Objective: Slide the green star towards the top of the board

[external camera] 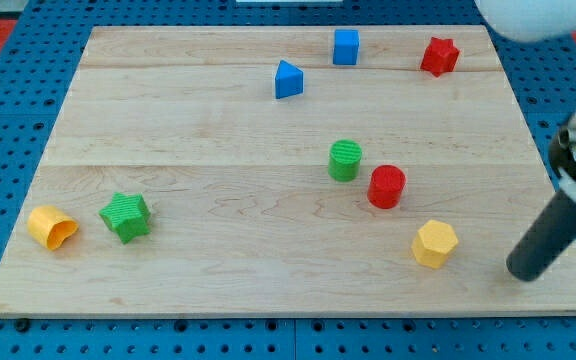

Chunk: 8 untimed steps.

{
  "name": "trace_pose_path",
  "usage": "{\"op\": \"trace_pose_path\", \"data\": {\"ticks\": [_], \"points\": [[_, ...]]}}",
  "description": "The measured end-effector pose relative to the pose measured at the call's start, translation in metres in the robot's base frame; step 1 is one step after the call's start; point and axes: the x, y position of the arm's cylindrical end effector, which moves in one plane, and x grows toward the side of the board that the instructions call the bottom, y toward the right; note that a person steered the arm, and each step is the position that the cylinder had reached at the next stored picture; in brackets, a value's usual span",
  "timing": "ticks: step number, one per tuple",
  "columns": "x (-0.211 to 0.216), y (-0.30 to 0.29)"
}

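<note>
The green star (126,216) lies near the board's left edge, toward the view's bottom. Just left of it lies a yellow-orange block (51,227), close but apart. My tip (522,272) is at the board's bottom right, far to the right of the green star. The nearest block to the tip is the yellow hexagon (435,243), to its left.
A green cylinder (345,160) and a red cylinder (386,187) stand side by side right of centre. Near the top edge are a blue triangular block (288,79), a blue cube (345,46) and a red star (439,56). The wooden board (218,130) lies on a blue pegboard.
</note>
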Motion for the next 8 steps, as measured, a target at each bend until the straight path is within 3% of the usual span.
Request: {"op": "trace_pose_path", "data": {"ticks": [1, 3, 5, 8], "points": [[0.0, -0.044], [-0.029, -0.062], [0.028, -0.085], [0.014, -0.319]]}}
